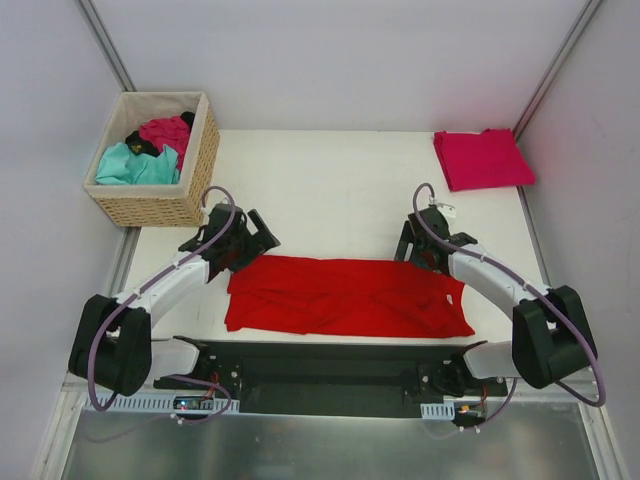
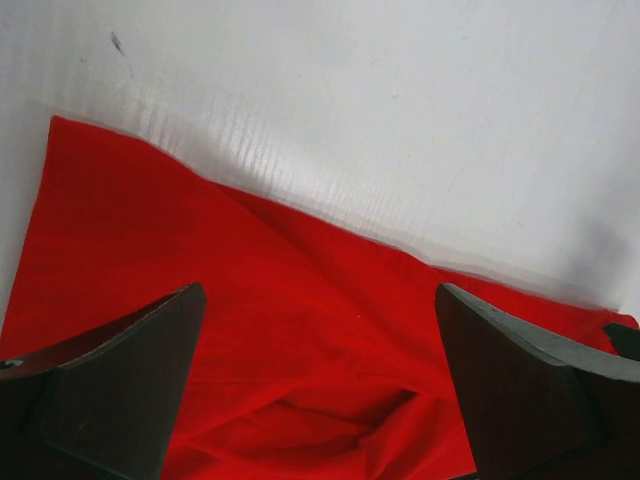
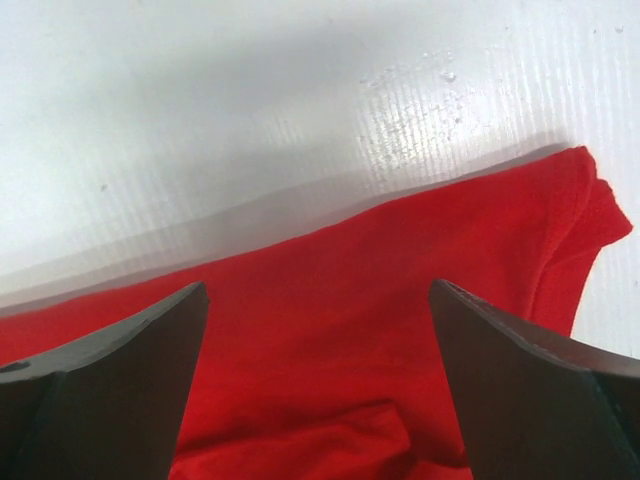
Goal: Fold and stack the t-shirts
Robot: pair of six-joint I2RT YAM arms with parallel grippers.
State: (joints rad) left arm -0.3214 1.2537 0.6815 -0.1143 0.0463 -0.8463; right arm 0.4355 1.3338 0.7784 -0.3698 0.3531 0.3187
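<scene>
The bright red t-shirt lies across the lower middle of the top view. It's folded into a long flat band on the white tabletop and looks a bit wrinkly.

The left claw sits right at the shirt's upper left corner and the right claw at its upper right corner. Both are spread wide with nothing pinched. In the left wrist view the dark fingers stand either side of red cloth, with the shirt's far edge slanting across and bare white surface above it. The right wrist view is much the same, fingers apart over the red. I can't tell if the tips actually touch the fabric.

A pinkish crimson t-shirt sits folded in the upper right, well apart from the red one.

The wicker basket is in the upper left, with a teal t-shirt, a magenta t-shirt and a black t-shirt bunched up inside.
</scene>
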